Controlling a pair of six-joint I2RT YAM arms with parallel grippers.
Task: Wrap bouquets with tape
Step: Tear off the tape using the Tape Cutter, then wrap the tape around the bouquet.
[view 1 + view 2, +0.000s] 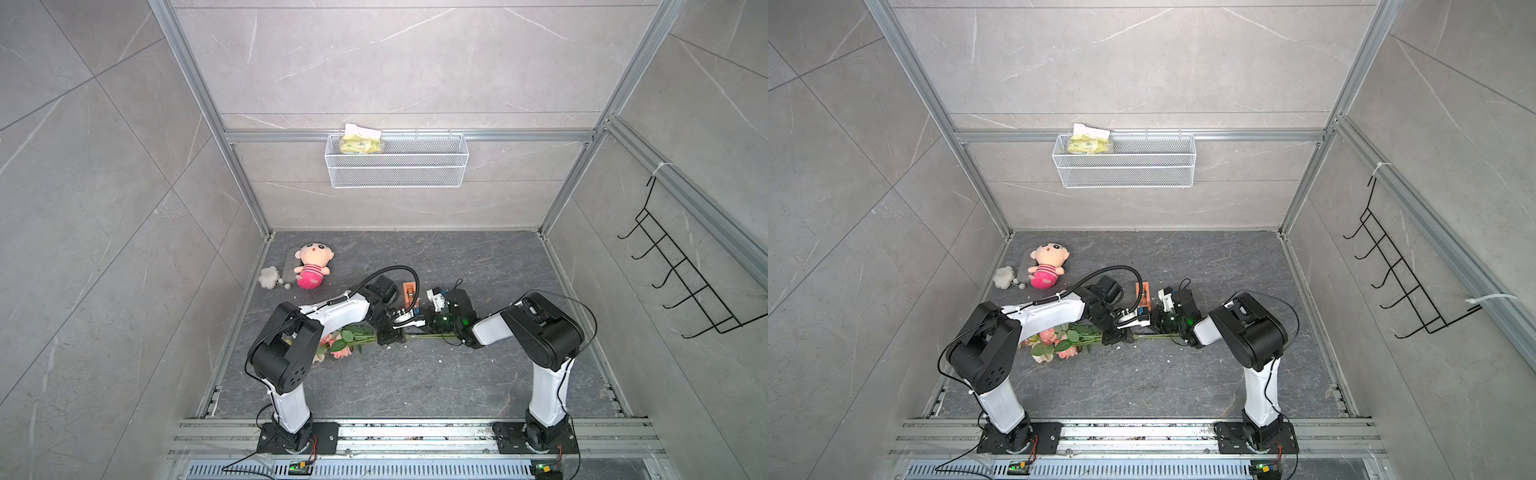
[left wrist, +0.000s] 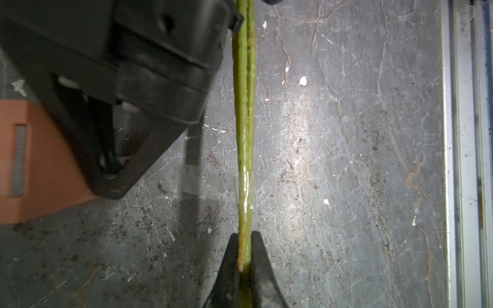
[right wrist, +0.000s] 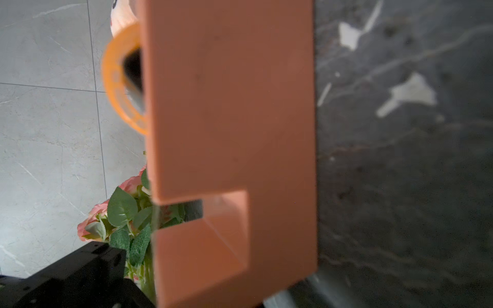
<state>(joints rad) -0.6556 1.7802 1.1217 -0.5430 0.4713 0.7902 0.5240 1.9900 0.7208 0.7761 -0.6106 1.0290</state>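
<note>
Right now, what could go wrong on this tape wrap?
1. The left claw pinches only the thin stems; a tug from the tape, perhaps gripped by the right claw, could slip them.
2. The tape patch on them has a loose flap and may peel.
3. The claws sit close and might collide.

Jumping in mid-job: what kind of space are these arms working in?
Probably a mock bathroom-style robot test cell: marble-look tiled walls set in aluminium framing, with a white wire basket on the back wall and a black hook rack on the side wall.
</note>
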